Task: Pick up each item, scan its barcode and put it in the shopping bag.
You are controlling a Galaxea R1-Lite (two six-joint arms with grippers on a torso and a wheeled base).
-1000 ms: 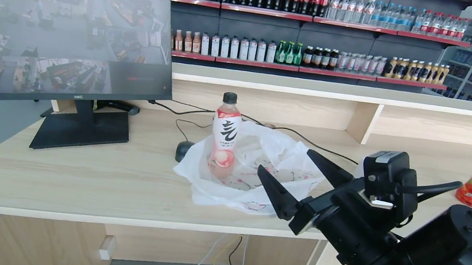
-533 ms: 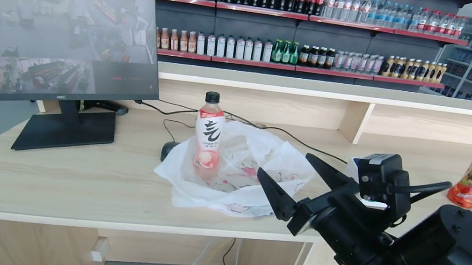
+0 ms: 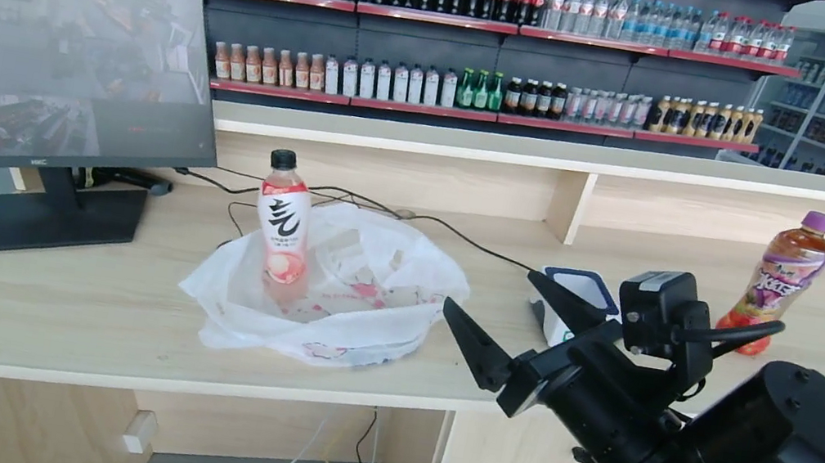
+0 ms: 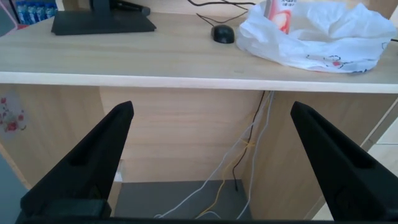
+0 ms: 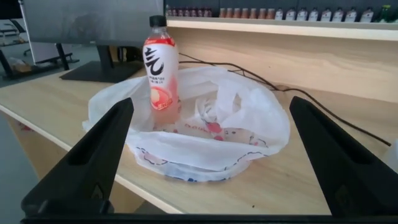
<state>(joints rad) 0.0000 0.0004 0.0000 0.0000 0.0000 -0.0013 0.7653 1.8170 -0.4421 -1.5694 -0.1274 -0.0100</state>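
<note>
A white plastic shopping bag lies open on the wooden counter. A pink-labelled bottle with a black cap stands upright in its left side. A second bottle, orange with a purple cap, stands far right on the counter. My right gripper hangs open and empty just right of the bag, between it and the scanner; its wrist view faces the bag and the pink bottle. My left gripper is open and empty, low in front of the counter's front edge, with the bag above it.
A white and blue scanner sits on the counter behind my right gripper. A monitor stands at the left, with a black mouse and cables by the bag. A raised ledge and drink shelves run along the back.
The head camera has swung right, so everything on the counter has slid left in the picture and the scanner has come into sight. My right gripper stays open near the bag.
</note>
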